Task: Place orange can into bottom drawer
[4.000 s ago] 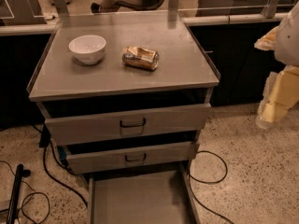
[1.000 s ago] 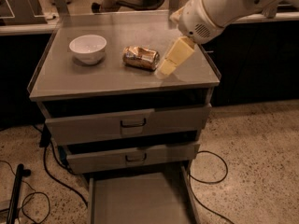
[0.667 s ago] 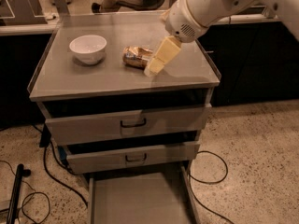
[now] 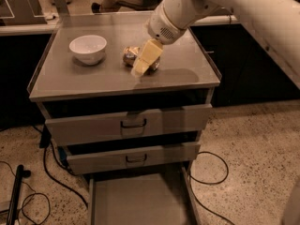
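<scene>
The orange can lies on its side on the grey cabinet top, right of the white bowl. My gripper hangs from the white arm that comes in from the upper right. It is over the can's middle and hides that part. The bottom drawer is pulled out at floor level, a shallow grey tray with nothing in it.
The two higher drawers with dark handles are slightly open. Black cables trail on the speckled floor on both sides of the cabinet. A dark pole lies at the lower left. A person sits behind the cabinet at the top.
The arm swung in from the right, over the cabinet top. In the last second the gripper moved left and down over the can. The can and bowl have not moved.
</scene>
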Action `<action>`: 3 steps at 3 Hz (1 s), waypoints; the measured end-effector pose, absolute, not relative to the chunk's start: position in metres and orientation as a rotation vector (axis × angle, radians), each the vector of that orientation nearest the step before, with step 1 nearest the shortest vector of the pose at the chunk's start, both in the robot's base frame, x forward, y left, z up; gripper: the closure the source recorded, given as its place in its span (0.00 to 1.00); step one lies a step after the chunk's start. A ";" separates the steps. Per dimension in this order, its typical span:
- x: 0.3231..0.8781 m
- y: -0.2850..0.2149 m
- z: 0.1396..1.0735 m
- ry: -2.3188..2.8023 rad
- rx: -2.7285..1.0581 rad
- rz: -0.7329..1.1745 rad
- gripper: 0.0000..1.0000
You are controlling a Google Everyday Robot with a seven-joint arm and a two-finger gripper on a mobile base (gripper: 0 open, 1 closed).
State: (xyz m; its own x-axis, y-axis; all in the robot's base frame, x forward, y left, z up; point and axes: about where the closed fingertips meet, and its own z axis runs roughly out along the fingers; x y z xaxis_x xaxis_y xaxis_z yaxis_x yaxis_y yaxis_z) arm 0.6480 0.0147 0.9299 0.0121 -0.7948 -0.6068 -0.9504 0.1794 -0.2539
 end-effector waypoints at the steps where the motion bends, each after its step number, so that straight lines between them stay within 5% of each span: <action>1: 0.667 0.026 0.916 1.838 -1.656 0.302 0.00; 3: 0.713 0.025 0.891 1.902 -1.633 0.279 0.00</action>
